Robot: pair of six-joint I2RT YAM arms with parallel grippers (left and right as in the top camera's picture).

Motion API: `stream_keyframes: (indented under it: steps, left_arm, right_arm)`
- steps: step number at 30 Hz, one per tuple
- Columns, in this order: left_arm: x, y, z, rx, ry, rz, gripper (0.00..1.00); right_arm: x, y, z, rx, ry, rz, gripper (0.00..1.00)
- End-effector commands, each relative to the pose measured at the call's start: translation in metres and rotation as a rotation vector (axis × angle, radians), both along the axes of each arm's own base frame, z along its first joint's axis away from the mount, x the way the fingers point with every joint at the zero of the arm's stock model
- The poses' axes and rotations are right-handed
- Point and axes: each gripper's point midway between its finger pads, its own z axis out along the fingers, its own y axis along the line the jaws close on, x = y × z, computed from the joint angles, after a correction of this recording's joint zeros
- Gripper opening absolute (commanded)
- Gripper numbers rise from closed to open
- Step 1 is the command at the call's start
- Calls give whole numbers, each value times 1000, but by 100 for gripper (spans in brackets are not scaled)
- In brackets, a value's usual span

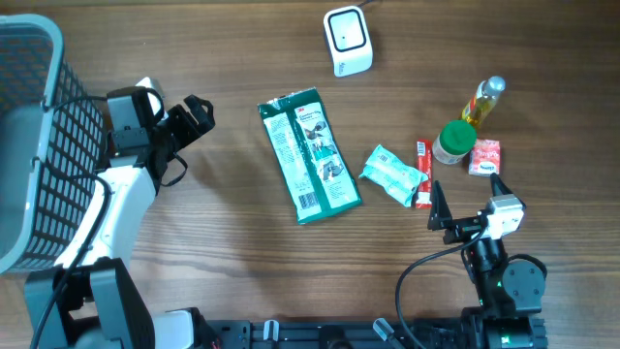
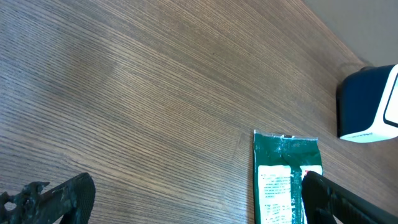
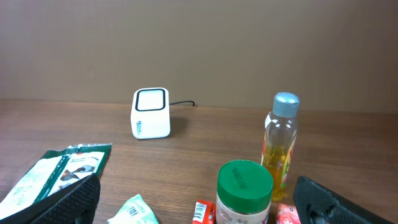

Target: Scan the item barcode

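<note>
1. At the far edge of the bench [image 1: 223,242], the white barcode scanner [image 1: 347,41] stands alone with its dark window up and a thin cable running off behind it.
2. Mid-bench lies the green packet [image 1: 310,155], flat and slightly angled, well short of the scanner with only bare wood between them.
3. Right of the packet sits a small pale green wrapper [image 1: 392,174], touching a red stick sachet [image 1: 423,174].
4. Beyond those stands a jar with a green lid [image 1: 453,141]. A yellow oil bottle with a blue cap [image 1: 481,102] is just behind it, and a red sachet [image 1: 484,157] is beside it.
5. This cluster lies directly ahead of the right gripper [image 1: 465,189], which hovers low with its jaws spread wide and holds nothing.
6. The left gripper [image 1: 179,105] is off to the left of the packet, also spread wide and empty. Its wrist view catches the packet's top edge and the scanner.
7. A grey mesh basket [image 1: 29,145] fills the left margin, close behind the left arm.
</note>
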Motion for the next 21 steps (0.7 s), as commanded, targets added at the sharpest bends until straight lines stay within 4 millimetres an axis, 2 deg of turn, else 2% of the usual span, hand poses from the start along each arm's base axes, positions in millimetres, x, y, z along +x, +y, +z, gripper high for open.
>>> stream_keyframes:
  steps: [1, 15, 18, 21]
  left_arm:
    - [1, 4, 6, 11, -18, 2, 100]
    - [-1, 4, 5, 9, -12, 1, 100]
    - [-11, 2, 20, 11, -19, 1, 100]
    - [-32, -1, 52, 15, -51, 1, 100]
  right_arm:
    - [-1, 0, 3, 10, -11, 2, 100]
    - [-1, 0, 2, 9, -10, 2, 100]
    - [-1, 0, 3, 10, -11, 2, 99]
    - [-1, 0, 3, 10, -11, 2, 100]
